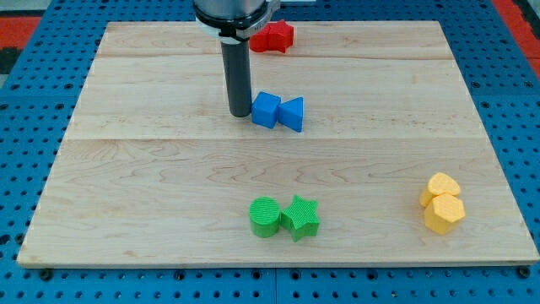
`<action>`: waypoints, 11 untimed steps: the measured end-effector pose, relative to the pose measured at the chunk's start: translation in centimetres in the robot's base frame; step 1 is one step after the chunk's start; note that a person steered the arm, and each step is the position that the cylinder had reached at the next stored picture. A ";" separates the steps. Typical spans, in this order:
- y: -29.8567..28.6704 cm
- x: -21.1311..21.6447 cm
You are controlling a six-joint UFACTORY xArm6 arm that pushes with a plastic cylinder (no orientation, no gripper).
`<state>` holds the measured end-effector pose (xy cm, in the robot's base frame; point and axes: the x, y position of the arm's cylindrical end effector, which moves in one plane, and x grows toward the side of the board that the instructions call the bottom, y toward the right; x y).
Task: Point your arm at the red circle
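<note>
My tip (240, 114) rests on the wooden board (126, 169), just left of a blue cube (266, 110) and touching or nearly touching it. Two touching red blocks lie at the view's top, right behind the arm's body. The right one looks jagged like a star, and the left one is a circle, mostly in view just right of the arm. The tip is well below the red blocks in the view.
A blue triangle (293, 114) sits against the blue cube's right side. A green circle (265, 217) and a green star (300, 217) touch near the view's bottom centre. Two yellow blocks (441, 186) (445, 214) sit together at the right.
</note>
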<state>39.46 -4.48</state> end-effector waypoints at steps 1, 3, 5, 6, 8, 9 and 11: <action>0.0 0.0; 1.7 -4.7; 13.1 -6.8; 14.1 -10.0; 12.2 -17.0; 10.1 -19.5; 2.3 -20.1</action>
<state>19.38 -2.17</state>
